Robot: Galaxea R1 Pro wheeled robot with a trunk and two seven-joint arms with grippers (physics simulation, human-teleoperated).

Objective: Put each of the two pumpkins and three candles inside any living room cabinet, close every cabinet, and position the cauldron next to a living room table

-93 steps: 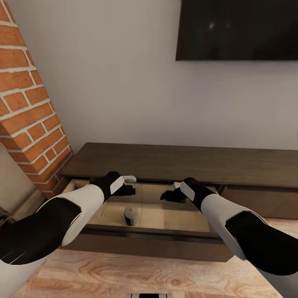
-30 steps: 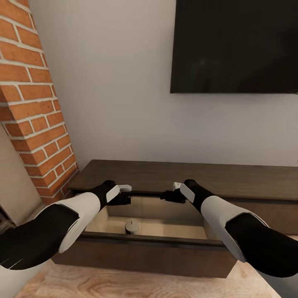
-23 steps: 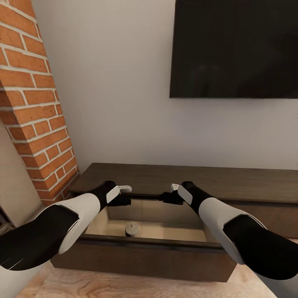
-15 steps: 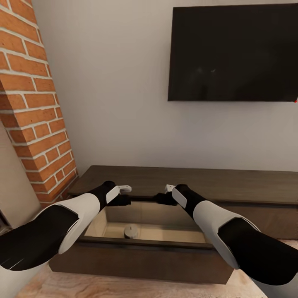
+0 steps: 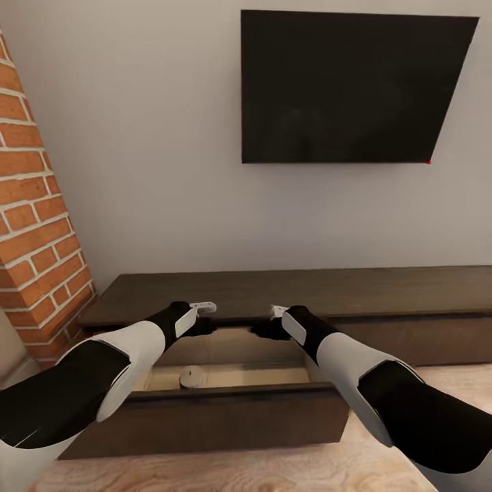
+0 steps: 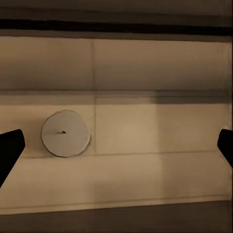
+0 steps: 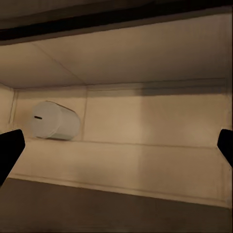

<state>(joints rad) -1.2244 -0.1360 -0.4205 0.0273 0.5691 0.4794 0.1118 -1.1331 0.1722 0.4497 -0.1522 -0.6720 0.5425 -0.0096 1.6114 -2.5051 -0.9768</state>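
The cabinet (image 5: 287, 290) runs low and dark brown along the wall. Its left drawer (image 5: 225, 410) is pulled out, showing a pale beige inside. One grey candle (image 5: 192, 376) stands upright in that drawer; from the wrist cameras the candle (image 6: 65, 133) (image 7: 53, 121) sits on the drawer floor. My left gripper (image 5: 205, 320) (image 6: 116, 148) hangs open above the drawer's back left. My right gripper (image 5: 263, 329) (image 7: 116, 145) hangs open above its back middle. Neither holds anything. The pumpkins, the cauldron and the table are out of view.
A black television (image 5: 348, 85) hangs on the white wall above the cabinet. The brick fireplace (image 5: 34, 225) stands at the left end. A closed drawer front (image 5: 424, 338) lies to the right, with light wood floor (image 5: 273, 471) in front.
The camera has lifted and swung right, so the television and the cabinet have slid left in the picture. Both arms still hover over the open drawer and the candle stays inside.
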